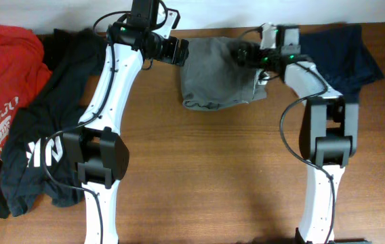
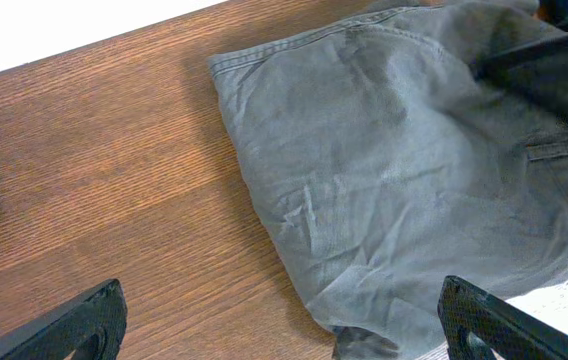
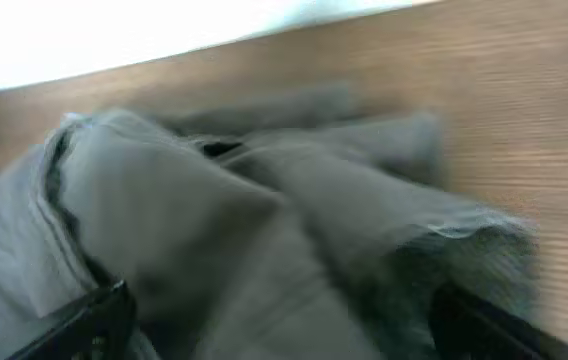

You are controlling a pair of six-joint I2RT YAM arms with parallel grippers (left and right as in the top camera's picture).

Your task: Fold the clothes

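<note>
The grey-khaki shorts [image 1: 216,78] lie folded into a compact block at the back middle of the table. They fill much of the left wrist view [image 2: 394,170] and the blurred right wrist view [image 3: 264,230]. My left gripper [image 1: 179,53] is at the shorts' left back edge; its fingers [image 2: 284,330] are wide apart and hold nothing. My right gripper [image 1: 243,53] is over the shorts' right back corner; its fingers [image 3: 284,325] are spread wide with fabric lying between them. The black white-printed tee [image 1: 50,122] and red tee [image 1: 9,68] lie crumpled at the left. The navy garment [image 1: 345,54] lies at the back right.
The wooden table [image 1: 213,176] runs to a white wall at the back. Both arm bases stand at the front, left [image 1: 97,163] and right [image 1: 328,146]. The right arm [image 2: 554,70] shows dark in the left wrist view's upper right corner.
</note>
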